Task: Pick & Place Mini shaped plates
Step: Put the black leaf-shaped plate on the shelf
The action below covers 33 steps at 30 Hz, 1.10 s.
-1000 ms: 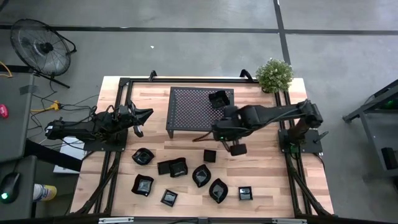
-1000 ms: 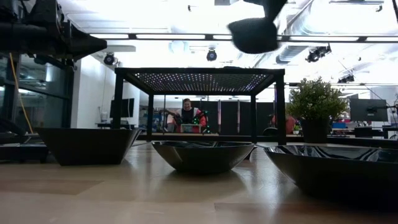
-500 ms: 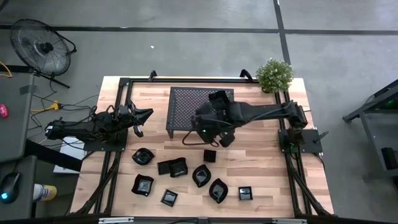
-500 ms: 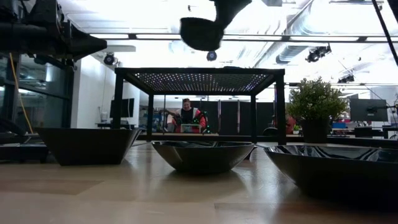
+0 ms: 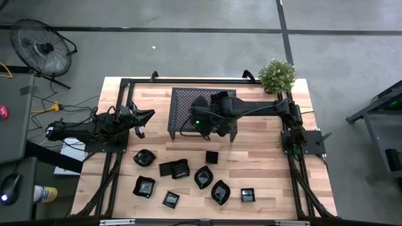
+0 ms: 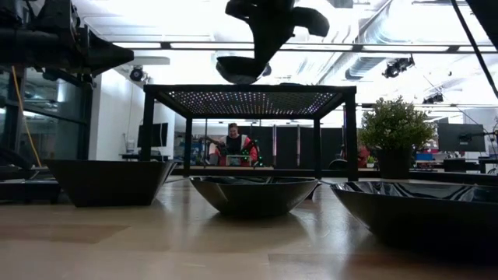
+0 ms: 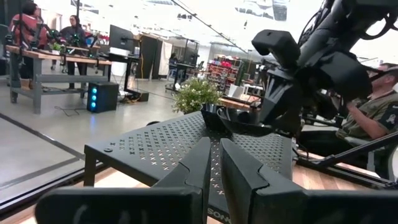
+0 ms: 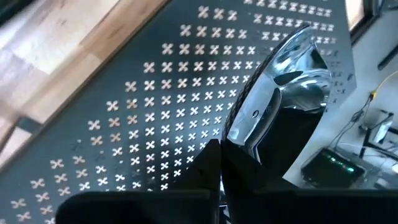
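Above the black perforated rack (image 5: 188,116), my right gripper (image 5: 202,112) is shut on one mini shaped plate (image 8: 277,93), a glossy black dish. In the low view this plate (image 6: 240,70) hangs a little over the rack top (image 6: 249,92). Another plate (image 5: 221,97) sits on the rack's far right part. Several more plates (image 5: 203,177) lie on the wooden table near its front edge. At the table's left, my left gripper (image 5: 142,119) is shut on nothing and points level at the rack. My right gripper pinches the plate's rim (image 8: 239,155) between its two fingers. The fingers come slanting down from the table's right side. The plate hangs below the fingers (image 6: 263,43), clear of the rack top.
A potted plant (image 5: 277,75) stands at the table's far right corner. The rack's left half (image 5: 182,103) is bare mesh. Black frame rails (image 5: 116,157) run along both table sides. A fan (image 5: 41,47) stands on the floor beyond the left side.
My right gripper has carried the plate from beside the rack's right near corner toward the table's left and far edges, to a spot over the rack. It has rolled and sunk, bringing the plate down close above the rack top.
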Available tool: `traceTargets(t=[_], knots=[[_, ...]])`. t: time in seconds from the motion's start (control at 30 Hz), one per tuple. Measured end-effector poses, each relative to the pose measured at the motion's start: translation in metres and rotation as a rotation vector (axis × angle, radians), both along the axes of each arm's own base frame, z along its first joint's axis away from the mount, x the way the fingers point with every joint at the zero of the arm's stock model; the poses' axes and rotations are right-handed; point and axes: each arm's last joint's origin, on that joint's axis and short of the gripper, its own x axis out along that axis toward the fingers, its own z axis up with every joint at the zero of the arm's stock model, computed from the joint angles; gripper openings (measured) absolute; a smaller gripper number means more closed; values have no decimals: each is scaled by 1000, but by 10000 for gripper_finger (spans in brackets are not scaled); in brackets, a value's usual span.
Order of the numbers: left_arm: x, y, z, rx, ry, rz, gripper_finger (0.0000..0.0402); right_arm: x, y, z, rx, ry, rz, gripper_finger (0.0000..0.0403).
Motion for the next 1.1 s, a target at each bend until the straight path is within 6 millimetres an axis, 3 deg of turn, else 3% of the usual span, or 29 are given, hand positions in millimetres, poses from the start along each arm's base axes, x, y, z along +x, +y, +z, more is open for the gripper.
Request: traceTargets(t=[0.3, 0.57, 1.1], knots=[[0, 0, 0, 0, 0, 0, 33, 1, 8, -4, 123, -77, -201, 0], [0, 0, 0, 0, 0, 0, 33, 2, 13, -29, 40, 12, -118, 0], [0, 0, 0, 0, 0, 0, 33, 1, 14, -30, 52, 25, -118, 7]])
